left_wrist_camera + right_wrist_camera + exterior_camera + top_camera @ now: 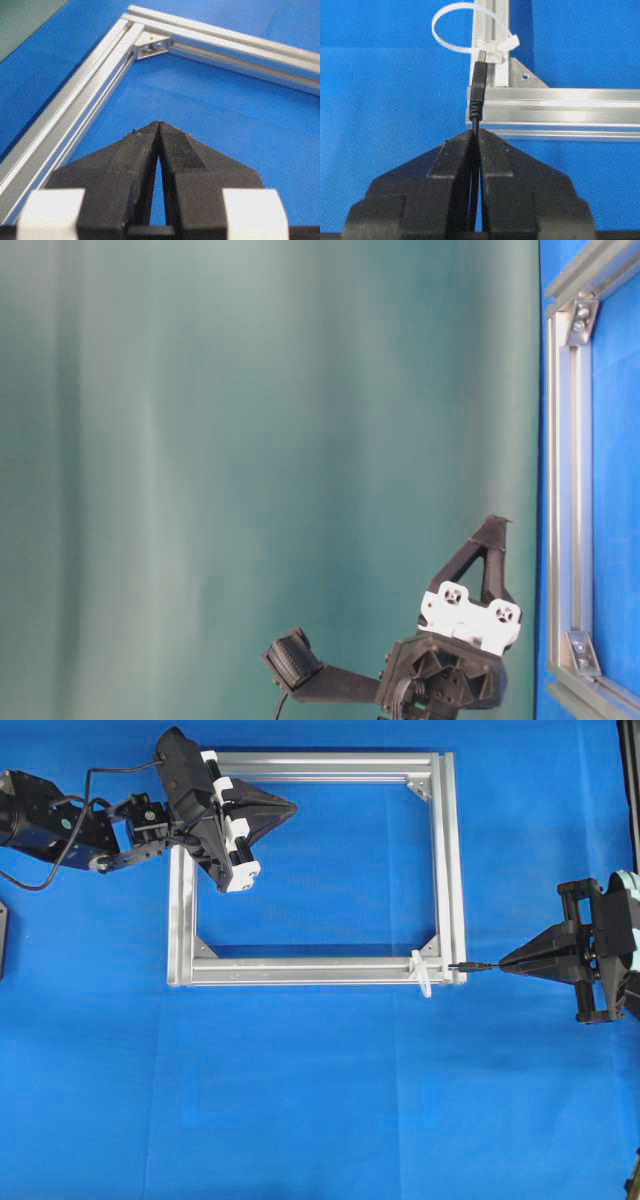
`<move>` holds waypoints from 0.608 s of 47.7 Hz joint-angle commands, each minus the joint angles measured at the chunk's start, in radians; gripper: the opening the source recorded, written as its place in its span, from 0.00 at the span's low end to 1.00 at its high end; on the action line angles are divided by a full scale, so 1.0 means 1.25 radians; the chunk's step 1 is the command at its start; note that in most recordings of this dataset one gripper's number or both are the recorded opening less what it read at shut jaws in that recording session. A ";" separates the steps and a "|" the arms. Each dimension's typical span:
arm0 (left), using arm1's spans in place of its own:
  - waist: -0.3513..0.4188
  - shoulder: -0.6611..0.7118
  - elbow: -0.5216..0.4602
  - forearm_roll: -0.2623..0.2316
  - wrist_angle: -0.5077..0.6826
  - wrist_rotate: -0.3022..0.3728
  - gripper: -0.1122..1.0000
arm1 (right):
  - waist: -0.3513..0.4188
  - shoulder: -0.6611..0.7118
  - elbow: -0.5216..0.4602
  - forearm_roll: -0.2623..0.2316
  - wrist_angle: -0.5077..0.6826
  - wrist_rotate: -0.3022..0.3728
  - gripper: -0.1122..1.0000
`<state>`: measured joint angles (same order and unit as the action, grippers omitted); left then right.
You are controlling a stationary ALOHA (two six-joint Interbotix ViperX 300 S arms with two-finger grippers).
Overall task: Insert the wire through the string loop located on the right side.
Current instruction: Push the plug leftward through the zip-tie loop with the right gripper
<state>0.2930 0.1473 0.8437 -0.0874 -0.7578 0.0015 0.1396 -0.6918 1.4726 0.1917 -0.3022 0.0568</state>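
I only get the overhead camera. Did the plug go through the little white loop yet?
Observer: Not yet. The right wrist view shows only blue and the silver frame through the string loop, and the wire has its plug below that opening.
Operator: Is the wire squeezed tight?
Observer: Yes. The right fingers are shut on the wire just behind its plug.
Operator: Is the other arm hiding something?
Observer: No. The left wrist view shows the left fingers pressed together with nothing between them, pointing at a corner of the frame.
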 commanded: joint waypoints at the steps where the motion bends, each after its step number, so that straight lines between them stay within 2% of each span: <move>1: 0.002 -0.027 -0.017 0.001 -0.010 0.001 0.10 | -0.001 0.010 -0.007 -0.001 -0.009 -0.001 0.07; 13: 0.002 -0.027 -0.020 0.001 -0.009 0.001 0.10 | -0.001 0.055 -0.021 -0.001 -0.049 0.000 0.07; 29: 0.002 -0.026 -0.020 0.001 -0.009 0.002 0.10 | -0.001 0.177 -0.064 -0.002 -0.144 -0.001 0.07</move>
<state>0.2945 0.1473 0.8391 -0.0874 -0.7593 0.0031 0.1396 -0.5031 1.4251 0.1917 -0.4525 0.0568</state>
